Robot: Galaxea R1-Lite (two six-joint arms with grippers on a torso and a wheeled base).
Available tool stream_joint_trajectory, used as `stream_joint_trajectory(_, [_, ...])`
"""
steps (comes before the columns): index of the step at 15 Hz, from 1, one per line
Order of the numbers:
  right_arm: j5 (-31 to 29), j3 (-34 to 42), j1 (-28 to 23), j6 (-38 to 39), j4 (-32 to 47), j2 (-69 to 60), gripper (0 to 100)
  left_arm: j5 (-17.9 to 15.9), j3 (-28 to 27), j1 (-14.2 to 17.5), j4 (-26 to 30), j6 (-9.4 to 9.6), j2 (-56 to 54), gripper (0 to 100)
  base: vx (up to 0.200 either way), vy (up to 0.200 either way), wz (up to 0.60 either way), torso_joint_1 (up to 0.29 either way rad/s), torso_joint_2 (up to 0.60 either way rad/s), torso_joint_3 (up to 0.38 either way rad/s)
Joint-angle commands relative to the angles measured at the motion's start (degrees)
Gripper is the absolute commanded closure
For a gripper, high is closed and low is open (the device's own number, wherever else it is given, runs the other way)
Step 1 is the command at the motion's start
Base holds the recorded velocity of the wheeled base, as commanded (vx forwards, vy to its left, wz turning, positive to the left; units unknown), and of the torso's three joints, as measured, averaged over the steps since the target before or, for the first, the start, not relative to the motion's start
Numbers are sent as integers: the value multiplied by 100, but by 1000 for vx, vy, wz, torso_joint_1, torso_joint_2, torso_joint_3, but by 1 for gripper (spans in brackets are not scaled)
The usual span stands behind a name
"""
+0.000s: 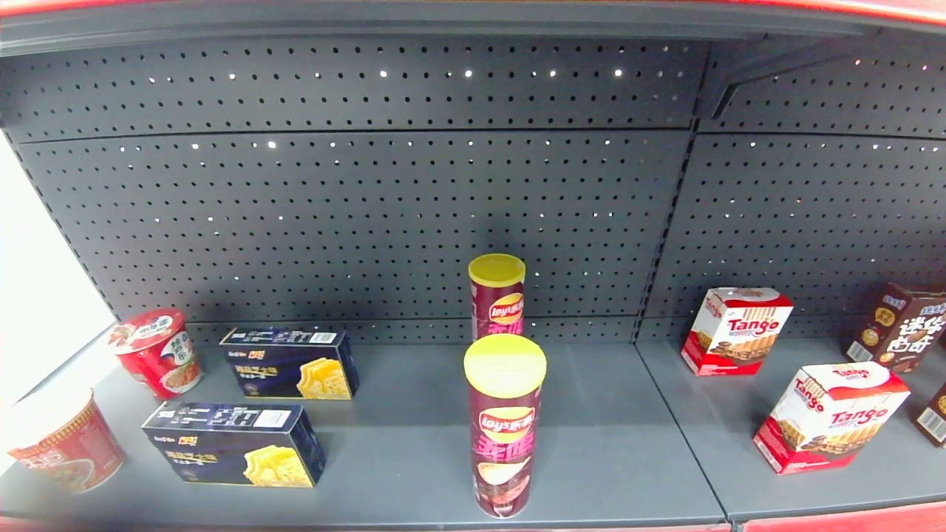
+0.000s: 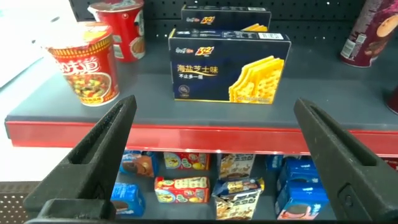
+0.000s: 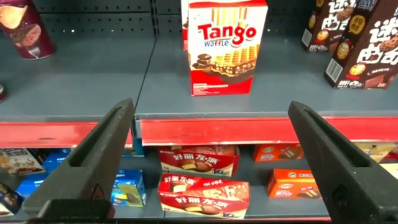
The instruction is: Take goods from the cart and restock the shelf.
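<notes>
Head view, counted across the grey metal shelf (image 1: 606, 443) from the robot's left:
- two red paper noodle cups (image 1: 157, 353)
- two dark-blue cardboard cracker boxes (image 1: 292, 363)
- two maroon cylindrical chip cans with yellow lids (image 1: 505, 425), one behind the other
- two red-and-white cardboard wafer boxes (image 1: 735, 330)
- at least two brown cardboard snack boxes (image 1: 898, 325), the second cut off at the edge

All standing in loose front-and-back pairs, with wide bare gaps between the groups.

Left tool (image 2: 214, 106) spread wide and gripping nothing, held just out from the red front lip (image 2: 186, 134) of the shelf, facing the front cracker box. Right tool (image 3: 210, 107) likewise wide apart and empty, facing the front wafer box.

Probably between placements: nothing in hand, shelf only partly filled. Called for next, by the look of it: turning to the cart, choosing one item, closing on it squarely. Then setting it into a gap beside its own kind, without knocking the tall, tippy cans.
</notes>
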Motion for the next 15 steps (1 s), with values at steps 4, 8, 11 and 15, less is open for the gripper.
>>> stream_joint_trajectory(4, [1, -1, 0, -2, 1, 7, 0, 4, 2, 2, 1, 0, 9, 0, 0, 0, 0, 0, 0, 0])
stream_joint_trajectory(8, [1, -1, 0, -2, 1, 7, 0, 21, 2, 2, 1, -9, 9, 0, 0, 0, 0, 0, 0, 0])
stream_joint_trajectory(11, [1, -1, 0, -2, 1, 7, 0, 13, 2, 2, 1, 0, 9, 0, -200, 0, 0, 9, 5, -1])
stream_joint_trajectory(15, [1, -1, 0, -2, 1, 7, 0, 4, 2, 2, 1, 0, 9, 0, 0, 0, 0, 0, 0, 0])
